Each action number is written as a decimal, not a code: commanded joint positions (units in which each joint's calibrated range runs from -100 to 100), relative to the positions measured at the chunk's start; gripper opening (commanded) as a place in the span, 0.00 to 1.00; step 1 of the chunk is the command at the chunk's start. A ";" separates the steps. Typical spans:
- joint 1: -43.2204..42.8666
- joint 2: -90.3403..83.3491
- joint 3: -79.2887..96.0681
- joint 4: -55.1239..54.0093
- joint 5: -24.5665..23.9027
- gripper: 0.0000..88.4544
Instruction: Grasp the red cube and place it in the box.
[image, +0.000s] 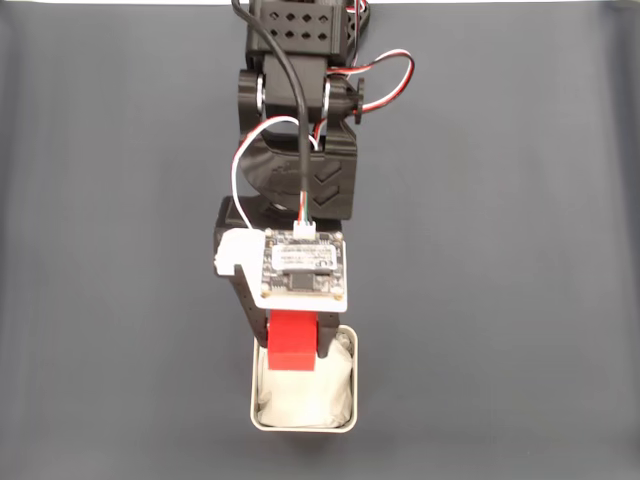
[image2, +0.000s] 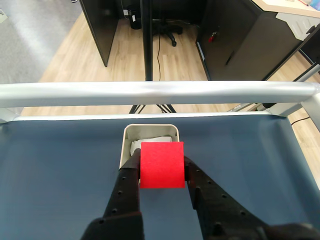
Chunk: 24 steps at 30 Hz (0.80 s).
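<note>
A: What are you looking at first, going from the biggest thing down?

B: You are seeing the counter (image: 520, 250) lying dark grey under everything in the fixed view. In the wrist view its far edge is running along a pale metal rail (image2: 160, 92), with a wooden floor (image2: 175, 55) and dark cabinets behind it.

A: And the arm?

B: Your black arm (image: 300, 110) is reaching down the middle of the fixed view from the top edge, carrying a circuit board (image: 303, 268) on a white plate near its wrist, with a black cable plugging into it.

A: Where is the box sitting?

B: The box (image: 353, 400) is resting on the counter near the bottom of the fixed view, its white lining (image: 310, 395) showing inside. In the wrist view it is lying straight ahead of the fingers.

A: What is the gripper doing?

B: Your gripper (image2: 161, 170) is clamping the red cube (image2: 161, 164) between its two black fingers, one pressing on each side.

A: So where is the cube?

B: In the fixed view the red cube is hanging in the gripper over the box's upper end, above the lining; whether it is touching the lining, you cannot tell.
</note>
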 joint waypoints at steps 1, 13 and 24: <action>-0.96 0.32 -4.13 0.15 -0.34 0.03; -1.88 6.21 -8.70 -0.26 -0.39 0.03; -2.24 10.81 -12.62 -0.84 -0.44 0.02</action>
